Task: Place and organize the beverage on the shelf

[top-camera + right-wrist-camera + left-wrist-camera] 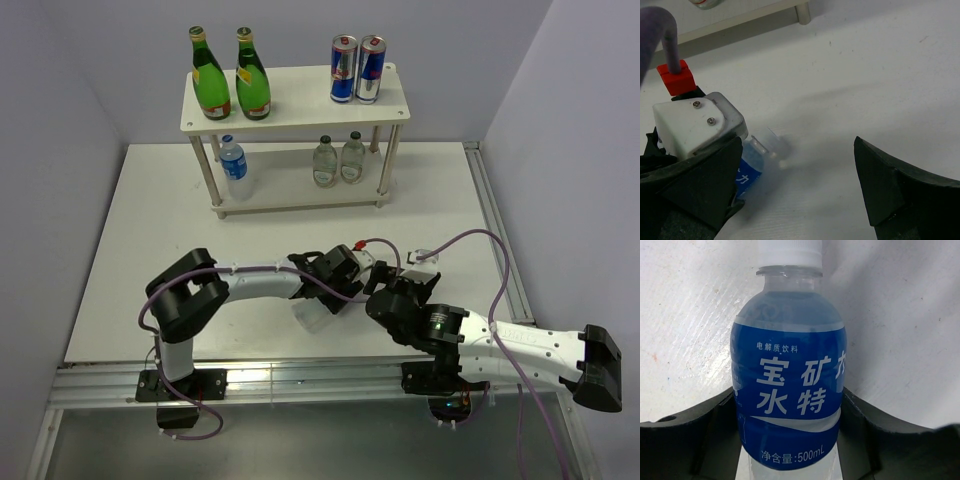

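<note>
1. A white table [140, 250] between pale walls carries a cream 2-tier shelf [300, 115] at its far side.
2. The shelf's top board holds 2 green bottles [229, 82] at its left end and 2 cans [357, 70] at its right.
3. Its lower board holds 1 blue-label bottle [234, 168] at the left and 2 pale clear bottles [338, 160] toward the right, with a gap between them.
4. The last blue-label bottle [788, 340] lies on its side on the table, well in front of the shelf. Its long axis runs diagonally to the shelf's front edge, white cap toward the right arm.
5. The left gripper [789, 405] is on it from above, its black fingers [860, 425] flanking the label across the bottle's width. They already pinch it.
6. The right gripper [797, 150] hangs just beside the cap, fingers spread wide and empty.
7. The left arm is plainly the nearer. The coming move likely turns on righting the bottle from flat to upright for that lower-board gap.
</note>
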You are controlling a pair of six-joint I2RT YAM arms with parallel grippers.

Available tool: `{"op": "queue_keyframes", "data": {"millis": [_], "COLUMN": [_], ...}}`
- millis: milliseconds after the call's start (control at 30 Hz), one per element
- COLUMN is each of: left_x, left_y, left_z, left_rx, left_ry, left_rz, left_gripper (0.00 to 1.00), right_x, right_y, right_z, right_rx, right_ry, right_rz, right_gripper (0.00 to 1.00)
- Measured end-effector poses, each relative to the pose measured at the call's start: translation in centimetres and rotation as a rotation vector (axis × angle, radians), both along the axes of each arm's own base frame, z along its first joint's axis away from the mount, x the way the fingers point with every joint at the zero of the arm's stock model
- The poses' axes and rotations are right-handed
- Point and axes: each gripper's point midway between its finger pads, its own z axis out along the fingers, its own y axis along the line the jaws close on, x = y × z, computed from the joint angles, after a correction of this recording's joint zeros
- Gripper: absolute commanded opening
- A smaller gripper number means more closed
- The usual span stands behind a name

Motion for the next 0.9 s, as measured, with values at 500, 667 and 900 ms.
{"op": "queue_keyframes", "data": {"millis": [500,667,900], "left_x": [6.2,6.9,9.9], "left_y": [6.1,11.1,14.5], "left_z": [18.1,29.7,26.6], "left_rx": [-0.228,-0.639,-0.586], "left_ry": [-0.513,-0.849,-1.108], "left_rz": [0.409,0.602,0.675], "left_gripper": [0.0,0.0,0.0], "right_x": [0.0,0.1,0.1], "right_y": [0.1,0.1,0.2], "right_z": [-0.3,-0.4,-0.6], "right_rx": [-0.013,-0.02,-0.029], "right_ry": [0.006,0.008,0.012], "right_rz": [0.0,0.0,0.0], "right_gripper": [1.0,1.0,1.0]}}
